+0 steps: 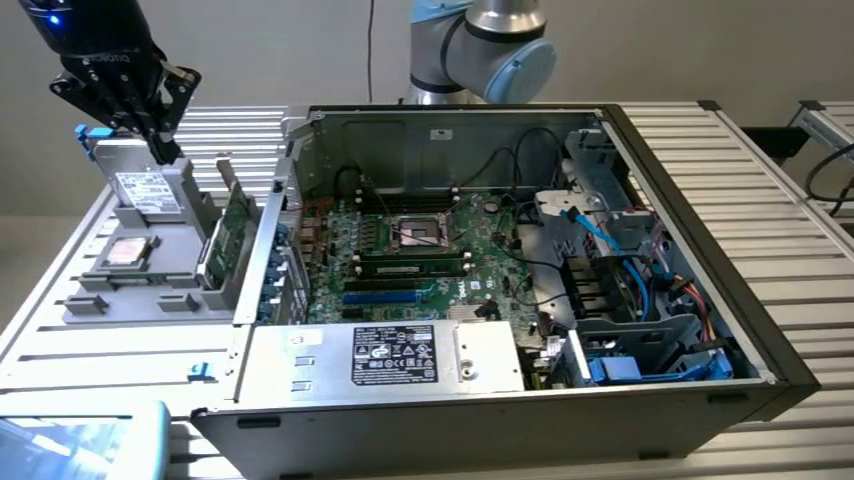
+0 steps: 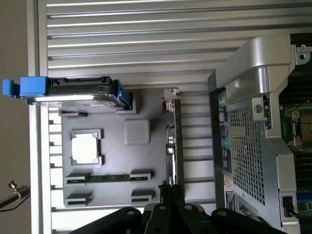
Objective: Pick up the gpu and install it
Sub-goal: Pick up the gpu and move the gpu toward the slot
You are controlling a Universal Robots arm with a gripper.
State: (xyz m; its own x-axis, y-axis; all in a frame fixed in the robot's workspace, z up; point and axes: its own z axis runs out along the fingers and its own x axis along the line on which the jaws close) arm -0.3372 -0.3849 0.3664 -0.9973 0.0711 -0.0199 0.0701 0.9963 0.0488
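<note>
Closest to me, a pale blue-framed screen corner. Then by size: slatted table; open case lying on it, board facing up, cables looping at the exterior view's right. Grey tray sits just beside the case on the exterior view's left. Drive stands in the tray's far end. The gpu stands on edge in its tray slot, on the side next to the case wall, not lifted. Gripper hangs above the gpu, clear of the drive. Its fingers are pressed fully together, nothing in them. In the wrist view the tips line up with the card's thin top edge.

Risks, my guess:
- Coming down with the fingers together would jab the card edge or tip it in the slot.
- A grip on so thin a card could twist or slip.
- Drive close by; a stray finger could clip it.
- Bracket could catch the case wall on the way in.
</note>
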